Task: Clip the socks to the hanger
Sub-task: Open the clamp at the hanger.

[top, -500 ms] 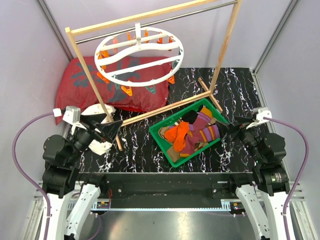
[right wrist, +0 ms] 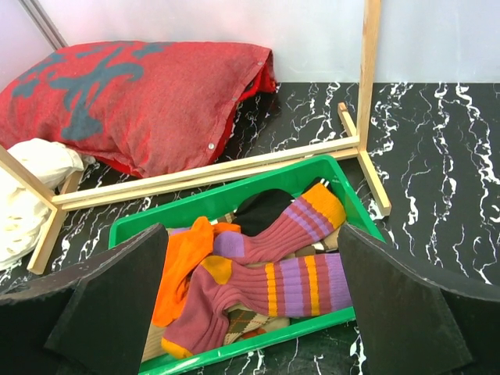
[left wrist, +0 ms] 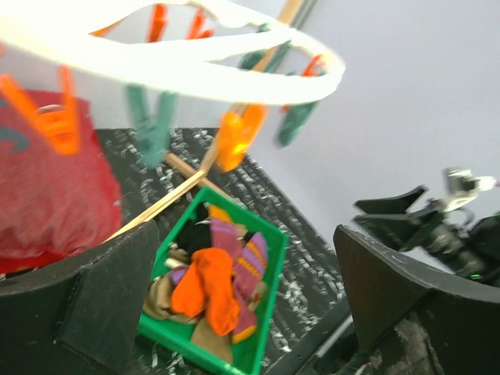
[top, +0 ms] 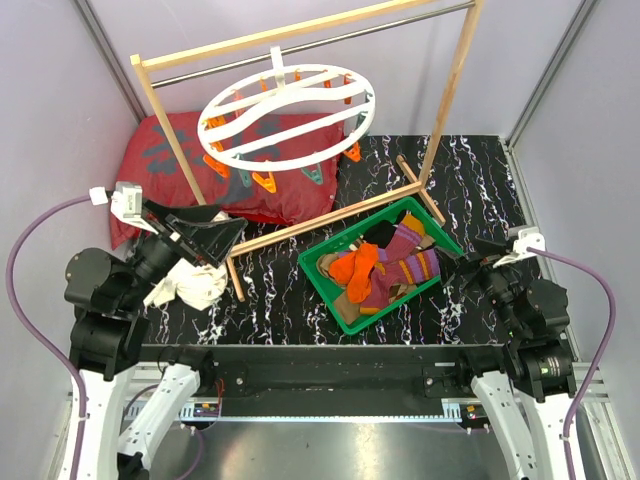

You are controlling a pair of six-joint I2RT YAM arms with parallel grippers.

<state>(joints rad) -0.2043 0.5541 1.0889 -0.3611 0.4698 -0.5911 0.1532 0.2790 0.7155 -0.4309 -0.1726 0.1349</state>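
From where I stand, the socks (top: 385,268) are all heaped in a green basket (top: 321,295) sitting near the middle of the black marbled desk (top: 480,180), a little to the right. On the pile an orange sock (right wrist: 183,258) lies at the left, two purple socks with orange-yellow stripes (right wrist: 289,285) stretch across the middle, a black sock (right wrist: 262,207) sits toward the far side, and a bit of brown argyle (right wrist: 242,320) peeks out underneath near the front. None of them is clipped up. The hanger (left wrist: 156,70), a big white ring with orange clips (left wrist: 238,137) and teal clips (left wrist: 156,117), hangs by its hook from the metal bar of a wooden rack (top: 455,90) at the far side, tilted with its right edge higher, above a red cushion (right wrist: 141,101); it looks blurred from the left wrist. The left tool (top: 225,232) is raised at the near left over a crumpled white cloth (top: 190,285), jaws spread wide with nothing in them. The right tool (top: 468,255) sits just to the right of the basket, aimed at the socks, also gaping and holding nothing.
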